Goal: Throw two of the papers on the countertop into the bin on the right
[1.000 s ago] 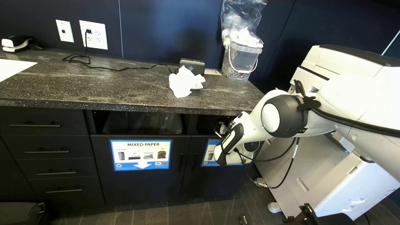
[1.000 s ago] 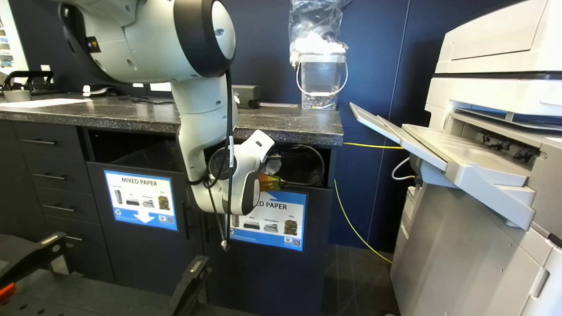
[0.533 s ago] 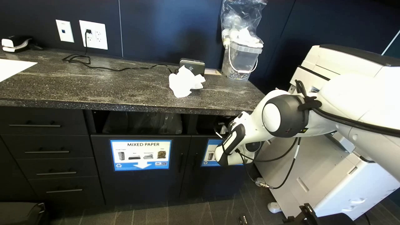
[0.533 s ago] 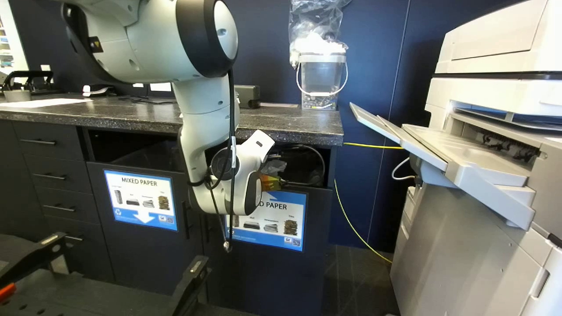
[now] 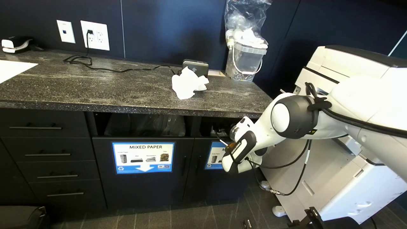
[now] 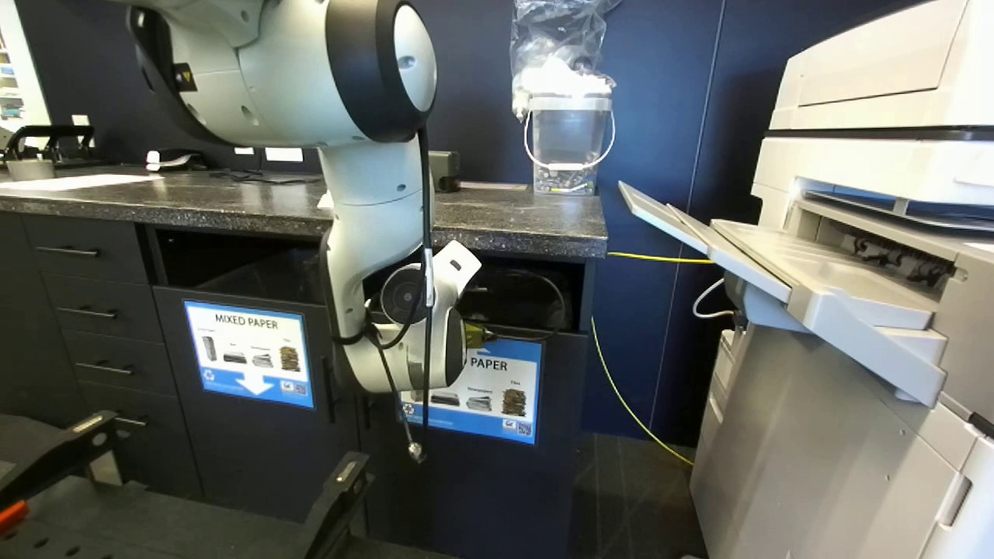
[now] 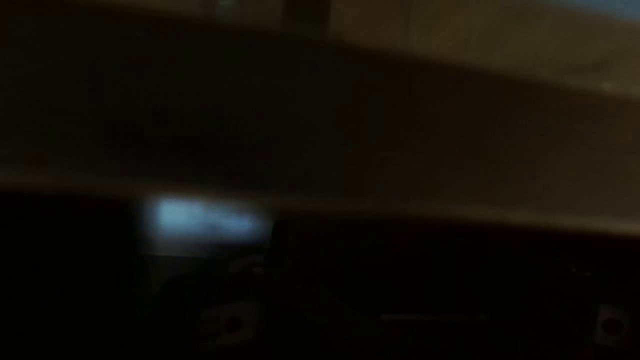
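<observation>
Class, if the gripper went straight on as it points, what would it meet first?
The way seems free into the right-hand bin through its slot opening; darkness hides what lies deeper.

We are counting one crumpled paper clump (image 5: pixel 187 83), two blue-and-white signs (image 5: pixel 143 158), four horizontal drawer handles (image 5: pixel 47 155), one pail (image 6: pixel 571 133) and one printer (image 6: pixel 839 373).

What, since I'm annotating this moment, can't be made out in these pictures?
Gripper: near-black and blurred in the wrist view; its grasp is unclear.
Bin: interior dark and partly behind the arm in both exterior views.
Its sign: partly covered by the arm in both exterior views.
Crumpled paper: washed out in an exterior view; one wad or two, unclear.
</observation>
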Motion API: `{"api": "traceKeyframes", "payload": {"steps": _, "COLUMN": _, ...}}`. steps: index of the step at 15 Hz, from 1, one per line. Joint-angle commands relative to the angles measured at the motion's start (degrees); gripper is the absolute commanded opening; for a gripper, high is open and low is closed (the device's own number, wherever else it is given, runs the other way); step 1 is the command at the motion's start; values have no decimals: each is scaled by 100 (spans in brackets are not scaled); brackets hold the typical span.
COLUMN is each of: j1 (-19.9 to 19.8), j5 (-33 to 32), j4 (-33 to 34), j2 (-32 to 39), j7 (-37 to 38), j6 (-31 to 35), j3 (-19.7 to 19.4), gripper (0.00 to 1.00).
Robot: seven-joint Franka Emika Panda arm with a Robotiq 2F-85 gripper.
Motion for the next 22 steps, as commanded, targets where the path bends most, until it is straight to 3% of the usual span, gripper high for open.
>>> {"api": "traceKeyframes", "payload": {"steps": 1, "j1": -138, "j5": -575, "j4": 192, "j2": -57, "j7": 419, "j6": -680, "j3": 199, "gripper": 100}}
{"api": "traceKeyframes", "payload": {"steps": 4, "j1": -156, "j5": -486, "j4": 62, "j2": -191, "j7": 415, "j6": -1233, "j3": 351, "gripper": 100}}
{"api": "traceKeyframes", "payload": {"steps": 7, "j1": 30, "j5": 319, "j4": -79, "j2": -313, "j7": 96, "j6": -1447, "j3": 399, "gripper": 100}}
{"api": "traceKeyframes", "payload": {"steps": 13, "j1": 560, "j5": 2139, "j4": -218, "j2": -164, "j7": -442, "j6": -720, "j3": 340, "gripper": 100}}
{"api": "traceKeyframes", "payload": {"steps": 22, "j1": 1238, "j5": 3777, "j4": -930, "j2": -15, "j7": -1137, "j6": 1140, "j3": 568, "gripper": 100}}
